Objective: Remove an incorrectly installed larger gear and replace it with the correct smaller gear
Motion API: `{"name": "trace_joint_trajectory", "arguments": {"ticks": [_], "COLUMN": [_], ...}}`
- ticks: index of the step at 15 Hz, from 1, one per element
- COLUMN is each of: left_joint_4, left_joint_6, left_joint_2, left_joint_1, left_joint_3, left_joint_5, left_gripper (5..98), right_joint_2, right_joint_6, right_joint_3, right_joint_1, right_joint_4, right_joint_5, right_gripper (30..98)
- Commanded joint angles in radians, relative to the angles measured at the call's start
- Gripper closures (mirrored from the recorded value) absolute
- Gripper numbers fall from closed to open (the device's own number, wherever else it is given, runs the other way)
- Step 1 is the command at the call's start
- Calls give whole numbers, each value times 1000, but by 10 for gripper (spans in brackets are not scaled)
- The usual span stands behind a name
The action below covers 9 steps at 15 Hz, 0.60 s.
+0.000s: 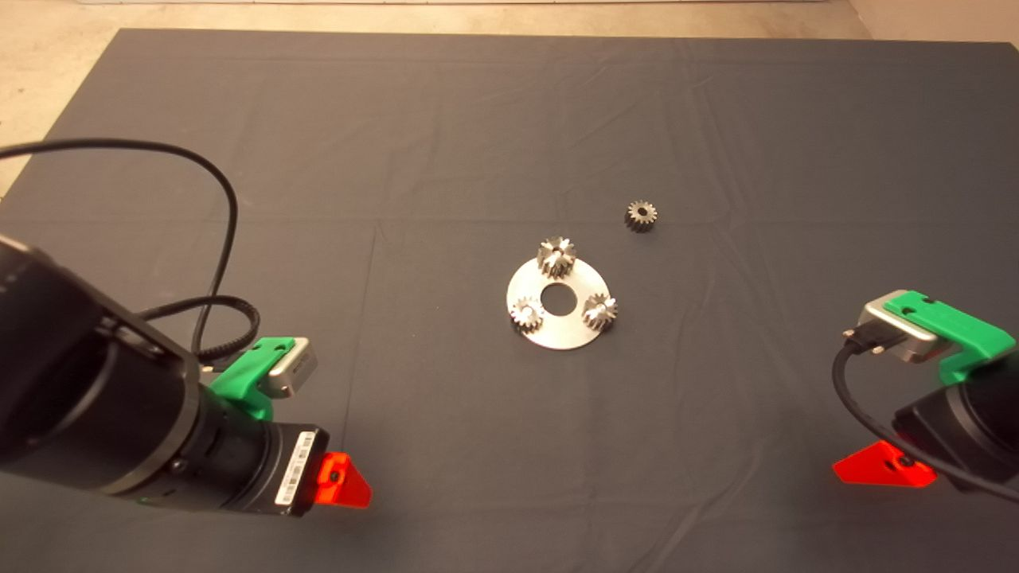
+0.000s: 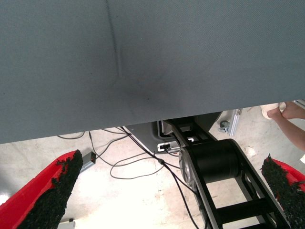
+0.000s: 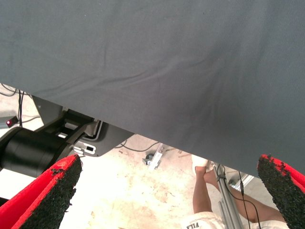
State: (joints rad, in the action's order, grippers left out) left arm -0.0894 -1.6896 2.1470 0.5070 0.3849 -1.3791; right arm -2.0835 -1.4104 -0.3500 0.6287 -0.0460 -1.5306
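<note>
gears sit mid-mat on a round steel plate [image 1: 577,334] with a hole in its centre, three of them spaced around the ring. the larger gear [image 1: 556,256], flared teeth and star outline, stands on the plate's far edge, while two other small gears [image 1: 526,314] and [image 1: 599,311] take the near left and near right spots. off the plate, up and to the right on the dark mat [image 1: 398,159], the smaller gear [image 1: 641,215] lies alone, near the plate but not touching it. left gripper [image 1: 342,481] hangs at the lower left edge, well apart from the plate; its wrist view shows its fingers [image 2: 52,195] spread wide with nothing between them, the mat's edge, cables on the floor and a person's legs [image 2: 290,124]. right gripper [image 1: 884,465] waits at the lower right edge, fingers [image 3: 47,195] likewise spread apart and bare, with a person's legs [image 3: 205,191] showing beyond the mat.
</note>
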Motion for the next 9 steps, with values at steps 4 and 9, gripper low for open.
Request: {"name": "trace_joint_trajectory", "arguments": {"ticks": [4,9], "left_joint_4": [16,16], "left_joint_6": [-5,-5], "left_joint_2": [-3,-3], "left_joint_1": [7,7], "left_joint_3": [-9,-9], "left_joint_5": [-6,-18], "left_gripper": [61,61], "right_joint_2": [-2,-19], "right_joint_6": [-1,21], "right_joint_3": [2,-57], "right_joint_1": [2,-1], "right_joint_4": [-32,-11], "right_joint_5": [-112,-115], "right_gripper": [307,307]}}
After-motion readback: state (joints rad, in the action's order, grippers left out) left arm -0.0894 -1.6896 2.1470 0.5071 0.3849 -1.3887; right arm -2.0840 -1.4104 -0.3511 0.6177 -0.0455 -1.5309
